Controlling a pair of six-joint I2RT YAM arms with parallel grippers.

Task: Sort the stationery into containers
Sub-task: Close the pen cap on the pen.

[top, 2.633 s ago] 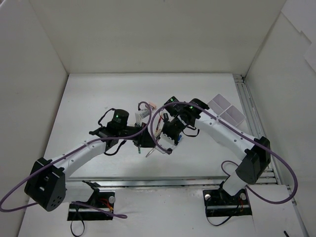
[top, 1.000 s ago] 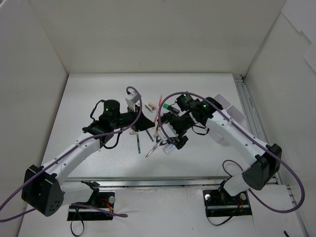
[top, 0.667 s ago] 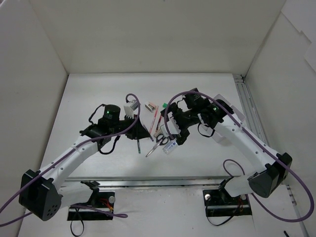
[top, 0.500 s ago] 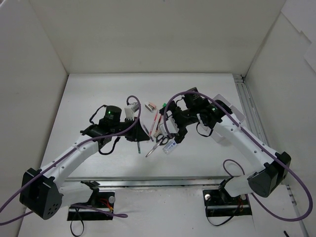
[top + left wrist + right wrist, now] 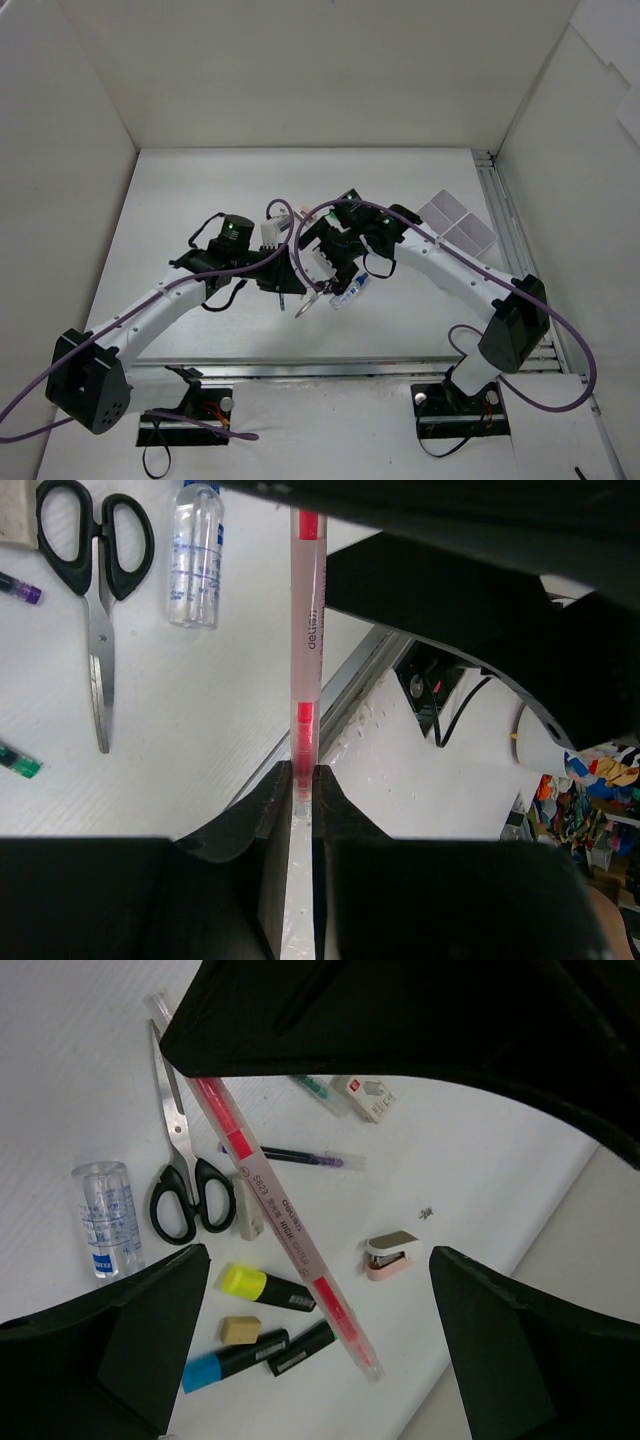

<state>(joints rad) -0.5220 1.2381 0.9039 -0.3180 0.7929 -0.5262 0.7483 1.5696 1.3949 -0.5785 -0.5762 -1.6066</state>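
Pen (image 5: 280, 1225) shows pale pink with red bands; scissors (image 5: 180, 1180) have black handles; yellow highlighter (image 5: 262, 1287) and blue highlighter (image 5: 230, 1361) share black bodies; eraser (image 5: 241, 1329) beige, worktop (image 5: 70, 1080) white.

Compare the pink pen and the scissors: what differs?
The pink pen is clamped at one end in the left pincer; the scissors lie free on the table. The pen is a straight pink-and-clear stick; the scissors have steel blades and black loop handles. The pen looks longer. Both point roughly the same way in the left wrist view.
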